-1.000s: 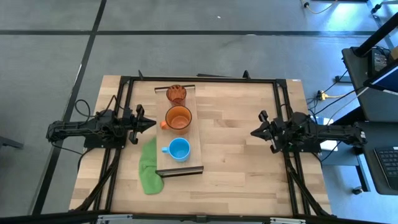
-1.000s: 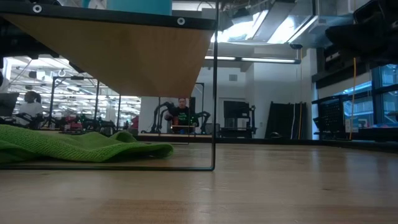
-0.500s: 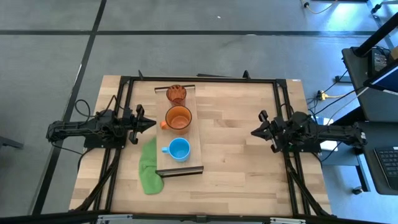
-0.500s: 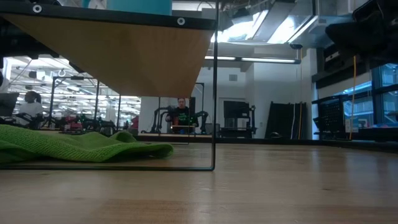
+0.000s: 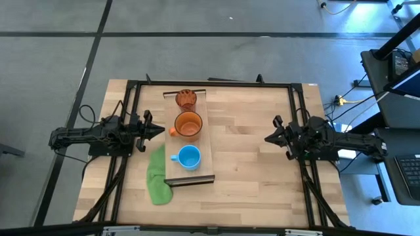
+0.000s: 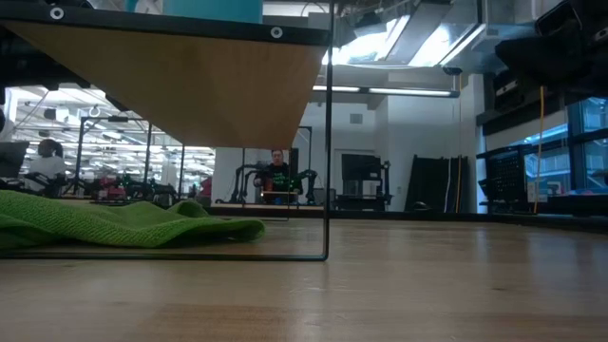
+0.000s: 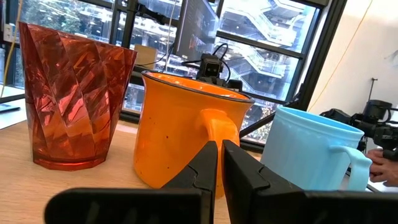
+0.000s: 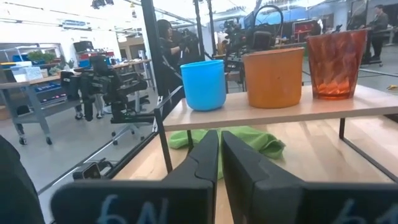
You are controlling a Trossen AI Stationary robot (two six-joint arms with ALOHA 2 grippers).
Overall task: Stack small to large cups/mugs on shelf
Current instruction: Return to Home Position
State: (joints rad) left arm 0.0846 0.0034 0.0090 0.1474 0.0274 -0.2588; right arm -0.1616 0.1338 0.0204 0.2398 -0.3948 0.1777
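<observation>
Slight right arm [image 5: 328,141] shift; cups [image 5: 188,124] as before.

The high view hangs well above the table [image 5: 256,157] and looks straight down, taking in all four edges and the floor [image 5: 197,59] around. The low view sits at tabletop height by the edge nearest the blue mug [image 5: 189,157], close under the shelf [image 5: 205,169], facing level along its underside into the room [image 6: 427,142]. The left wrist view looks from the table's left edge, level with the shelf top and very near the red tumbler [image 7: 74,93] and orange mug [image 7: 177,137]. The right wrist view faces them from the right edge, farther off. Both wrist views share the red tumbler, orange mug and blue mug, seen from opposite sides. The low and right wrist views share the green cloth [image 6: 114,223].
</observation>
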